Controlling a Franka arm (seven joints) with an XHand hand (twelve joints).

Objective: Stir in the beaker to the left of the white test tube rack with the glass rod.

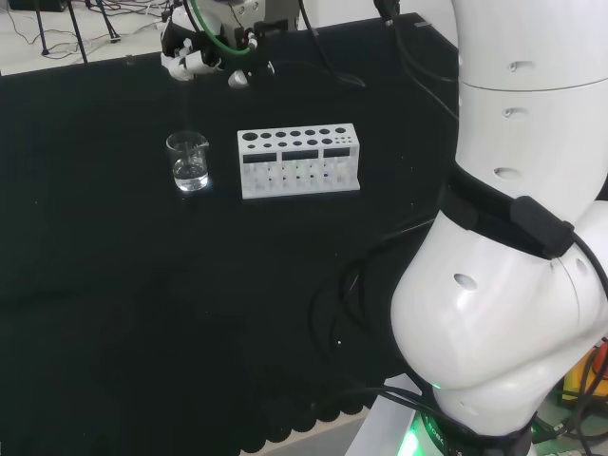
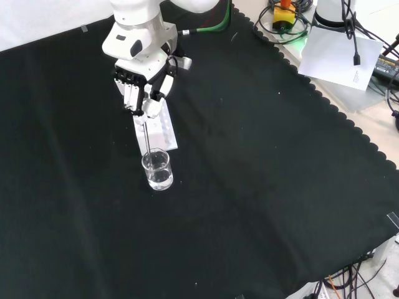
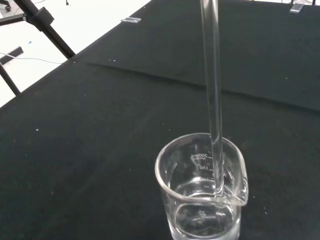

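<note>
- The cloth [image 1: 114,313] is black and covers most of the bench. It is the biggest thing here.
- The arm [image 1: 513,237] is white and stands big at the right of the head view. In the front view it comes in from the top.
- The hand [image 2: 142,87] is black and white. In the front view it hangs above the beaker and points down. Its fingers [image 2: 132,94] are curled together and pinch the top of the rod. In the head view the hand [image 1: 195,57] is at the far edge of the cloth, above the beaker.
- The rack [image 1: 298,161] is white with round holes on top. In the head view it stands just to the right of the beaker. In the front view the rack [image 2: 163,132] sits behind the beaker, partly under the hand.
- The beaker [image 1: 188,161] is clear glass with a little clear liquid at the bottom. It stands upright on the cloth. In the wrist view the beaker [image 3: 202,192] looks close and has a small spout.
- The rod [image 3: 212,95] is thin clear glass. It goes nearly straight down from the hand into the beaker. Its lower end is inside, near the spout. In the front view the rod [image 2: 148,138] runs from the fingers down to the beaker [image 2: 156,169].
</note>
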